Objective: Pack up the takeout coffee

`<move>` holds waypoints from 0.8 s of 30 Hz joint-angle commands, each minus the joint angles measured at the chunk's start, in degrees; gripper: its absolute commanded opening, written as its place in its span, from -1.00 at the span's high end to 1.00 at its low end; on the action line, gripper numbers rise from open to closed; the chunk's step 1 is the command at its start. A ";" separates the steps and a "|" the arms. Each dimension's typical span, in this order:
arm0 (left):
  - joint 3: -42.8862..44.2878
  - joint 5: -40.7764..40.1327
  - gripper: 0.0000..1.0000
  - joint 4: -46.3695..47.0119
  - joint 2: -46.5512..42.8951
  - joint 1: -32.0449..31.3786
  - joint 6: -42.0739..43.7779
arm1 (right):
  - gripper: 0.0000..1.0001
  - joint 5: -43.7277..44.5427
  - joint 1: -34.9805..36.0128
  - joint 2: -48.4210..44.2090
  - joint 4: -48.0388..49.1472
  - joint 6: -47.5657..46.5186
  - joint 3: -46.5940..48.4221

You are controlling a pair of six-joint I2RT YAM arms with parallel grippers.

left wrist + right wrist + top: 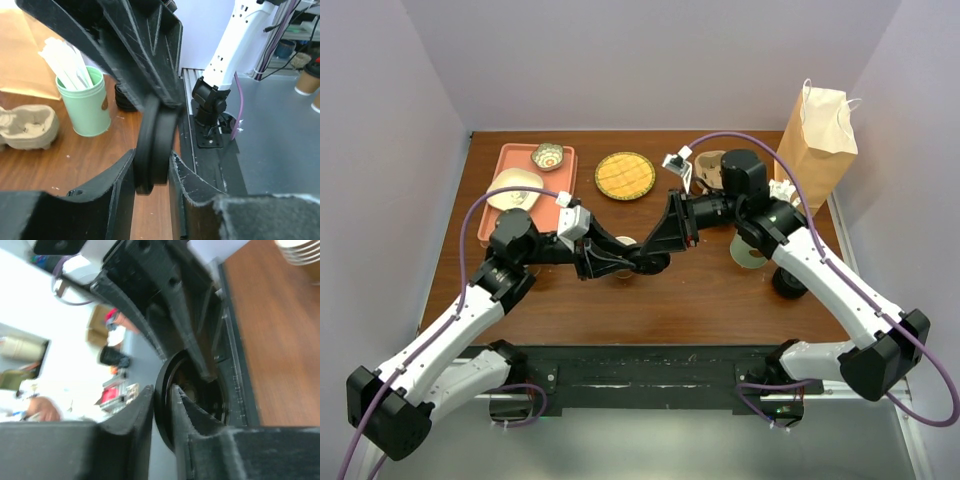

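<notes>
A round black plastic lid stands on edge above the wooden table, apart from any cup. My left gripper is shut across its thickness from the left. My right gripper is shut on the lid's rim from the other side; its fingers fill the top of the left wrist view. In the top view both grippers meet at mid-table, the left and the right. A small tan cup shows partly beneath them, mostly hidden.
A brown paper bag stands at the back right. A pale-green cup of white straws and a pulp cup carrier are nearby, with black lids on the right. An orange tray with dishes and a yellow mat lie at the back.
</notes>
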 commanded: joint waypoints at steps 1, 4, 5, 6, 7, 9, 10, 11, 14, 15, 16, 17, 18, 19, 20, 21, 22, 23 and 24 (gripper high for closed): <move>-1.16 -3.15 0.53 3.82 -0.48 -0.20 -9.25 | 0.18 9.61 -0.55 -1.05 -3.43 -2.16 3.90; -1.08 -5.87 0.57 2.33 -0.74 -0.20 -13.29 | -0.14 21.90 -0.91 -1.93 -8.35 -3.66 7.86; -0.99 -6.84 0.59 1.54 -0.66 -0.20 -14.71 | -0.17 28.46 -0.91 -2.19 -9.49 -3.84 8.91; -0.82 -9.37 0.62 0.84 -0.48 -0.20 -16.55 | -0.18 32.53 -0.82 -2.37 -12.29 -4.19 11.10; -0.03 -10.35 0.63 -0.04 -0.13 -0.20 -20.22 | -0.18 36.83 -0.91 -2.89 -13.88 -5.24 12.42; 0.85 -12.37 0.66 -2.06 1.27 -0.20 -24.80 | -0.16 46.57 -0.82 -3.68 -17.83 -7.34 14.71; 2.51 -13.34 0.67 -3.64 1.97 -0.20 -26.48 | -0.11 48.46 -0.82 -4.04 -18.73 -8.31 15.07; 3.48 -13.96 0.66 -7.22 2.76 -0.20 -27.98 | -0.08 50.30 -0.64 -4.91 -19.34 -9.19 15.25; 8.75 -16.60 0.66 -16.87 8.02 -0.20 -31.15 | 0.05 55.93 1.28 -5.88 -21.72 -13.32 14.90; 9.90 -17.56 0.67 -18.75 9.00 -0.20 -32.20 | 0.07 56.90 3.03 -5.63 -23.29 -14.29 15.07; 12.26 -18.00 0.68 -20.51 9.97 -0.11 -32.64 | 0.08 59.26 4.09 -5.19 -24.17 -15.95 15.42; 13.33 -18.44 0.68 -23.05 11.37 -0.11 -32.91 | 0.09 60.68 5.50 -4.75 -24.97 -16.49 15.77; 14.12 -19.06 0.68 -23.86 11.82 -0.11 -33.78 | 0.09 62.43 8.47 -3.44 -26.71 -17.80 16.65; 15.17 -19.32 0.68 -24.30 12.17 -0.11 -34.49 | 0.10 64.54 9.89 -2.82 -27.25 -18.16 17.27; 15.44 -19.41 0.68 -24.22 12.52 -0.02 -35.37 | 0.10 65.34 10.95 -2.37 -27.61 -18.34 17.53; 15.36 -19.50 0.68 -23.70 12.61 -0.11 -37.29 | 0.10 65.70 12.18 -1.50 -27.70 -18.17 17.88; 15.27 -19.50 0.69 -22.73 12.53 -0.11 -38.26 | 0.12 66.49 12.54 -1.32 -27.44 -17.99 17.80; 15.18 -19.42 0.69 -22.29 12.44 -0.11 -39.14 | 0.14 67.10 13.06 -0.97 -27.26 -17.99 18.06; 14.92 -19.42 0.69 -21.85 12.53 -0.11 -40.55 | 0.15 67.72 13.24 -0.70 -27.26 -18.34 18.15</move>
